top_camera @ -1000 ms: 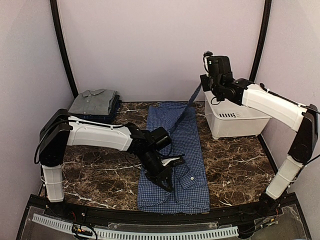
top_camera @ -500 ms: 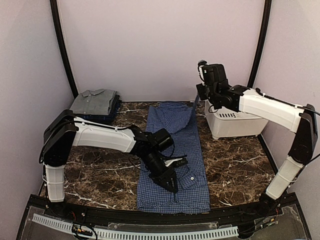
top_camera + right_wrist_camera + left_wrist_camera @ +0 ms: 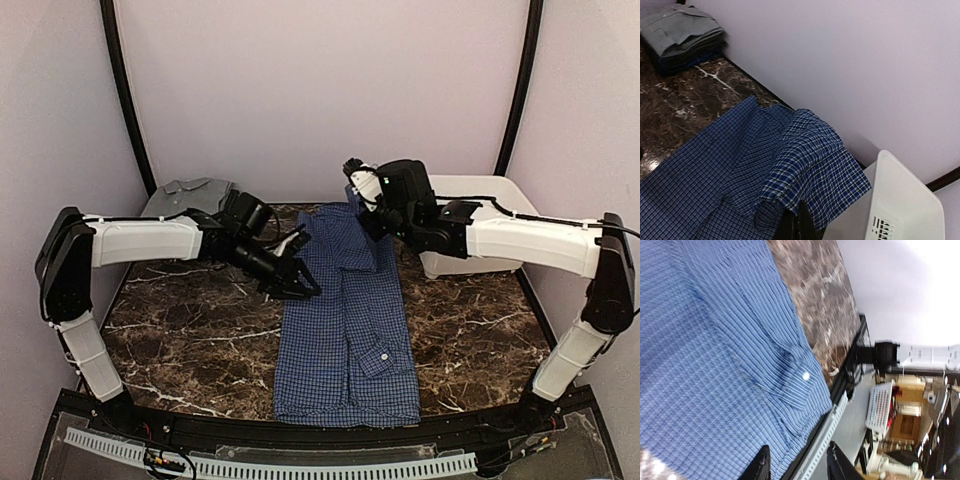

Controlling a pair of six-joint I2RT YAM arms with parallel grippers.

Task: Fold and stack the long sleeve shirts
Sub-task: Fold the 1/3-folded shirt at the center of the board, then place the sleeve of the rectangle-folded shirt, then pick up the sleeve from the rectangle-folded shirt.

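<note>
Far left of the blue shirt (image 3: 345, 330), well apart from it, we see the grey shirt (image 3: 185, 190) folded on a dark pile (image 3: 685, 57) by the back wall. The marble table (image 3: 190, 340) shows in a wide strip between them. The left gripper (image 3: 300, 285) hangs at the blue shirt's left edge, its fingers (image 3: 760, 467) spread with nothing between them. The blue shirt lies lengthwise, its near hem just short of the table's front edge, with a white button (image 3: 805, 375) on its cuff. At its far right corner the right gripper (image 3: 799, 225) is pinched on a raised bunch of checked cloth. Just right stands the white tub (image 3: 470, 245), with a narrower marble strip before it
</note>
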